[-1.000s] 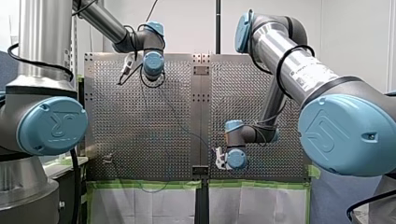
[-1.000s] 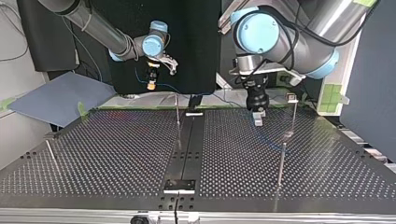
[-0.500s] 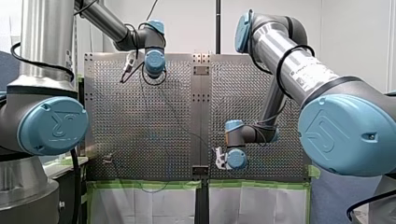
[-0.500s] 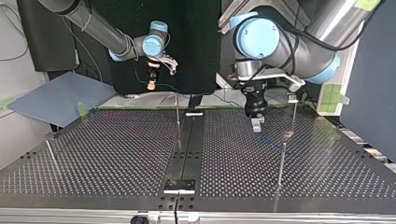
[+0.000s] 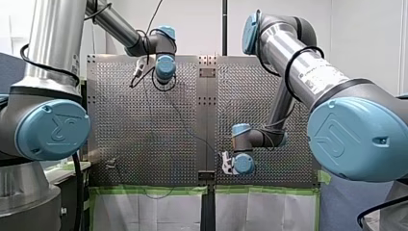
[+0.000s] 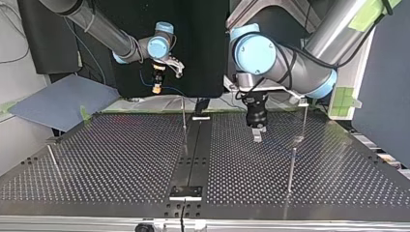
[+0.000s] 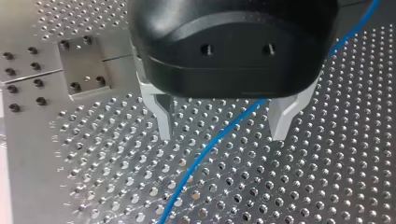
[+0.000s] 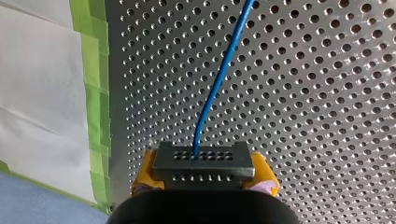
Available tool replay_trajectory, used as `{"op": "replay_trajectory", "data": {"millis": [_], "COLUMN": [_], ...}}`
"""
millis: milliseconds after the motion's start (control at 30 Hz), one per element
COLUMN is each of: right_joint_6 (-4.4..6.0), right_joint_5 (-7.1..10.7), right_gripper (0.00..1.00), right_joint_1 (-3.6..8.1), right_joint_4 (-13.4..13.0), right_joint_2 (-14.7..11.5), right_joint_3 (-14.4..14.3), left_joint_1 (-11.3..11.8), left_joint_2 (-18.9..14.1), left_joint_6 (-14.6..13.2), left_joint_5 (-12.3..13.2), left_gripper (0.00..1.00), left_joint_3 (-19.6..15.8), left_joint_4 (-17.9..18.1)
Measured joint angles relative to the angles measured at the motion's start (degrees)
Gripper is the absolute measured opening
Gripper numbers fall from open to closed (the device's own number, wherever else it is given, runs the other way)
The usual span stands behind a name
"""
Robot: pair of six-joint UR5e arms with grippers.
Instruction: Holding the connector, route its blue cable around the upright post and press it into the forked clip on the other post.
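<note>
While my right end effector [image 8: 204, 173] clamps the connector [image 8: 204, 160] between its yellow pads [image 8: 145, 175], the blue cable [image 8: 212, 93] leaves the connector's face and runs off over the perforated table [image 8: 327, 116]. In the top view this end effector hangs behind the centre post [image 6: 184, 121] and a little to its left, well above the table. My left end effector [image 6: 256, 137] is to the right of the post, low over the table, between the post and the clip post [image 6: 304, 121]. The clip post stands further right of the post, with the clip [image 6: 302, 101] at its top. From the left wrist I see its 2 pale fingers [image 7: 161, 112] spread wide and gripping nothing. The cable passes through the gap between them, under the black body, and touches neither finger. I cannot tell from any view whether the cable touches the post or the clip.
</note>
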State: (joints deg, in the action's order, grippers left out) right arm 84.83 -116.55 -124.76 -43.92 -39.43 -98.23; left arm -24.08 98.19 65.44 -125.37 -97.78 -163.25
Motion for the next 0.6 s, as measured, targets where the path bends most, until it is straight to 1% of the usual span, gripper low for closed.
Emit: {"op": "replay_trajectory", "data": {"millis": [200,600], "right_joint_6": [0.0,0.0], "right_joint_5": [0.0,0.01], "right_gripper": [0.38,0.38], "right_joint_1": [0.0,0.0], "right_joint_4": [0.0,0.0], "right_joint_2": [0.0,0.0], "right_joint_3": [0.1,0.2], "left_joint_1": [0.2,1.4], "left_joint_2": [1.6,1.8], "left_joint_6": [0.3,2.1], "left_joint_5": [-0.3,0.0], "left_gripper": [1.0,1.0], "left_joint_3": [1.3,6.4], "left_joint_4": [-0.2,-4.7]}}
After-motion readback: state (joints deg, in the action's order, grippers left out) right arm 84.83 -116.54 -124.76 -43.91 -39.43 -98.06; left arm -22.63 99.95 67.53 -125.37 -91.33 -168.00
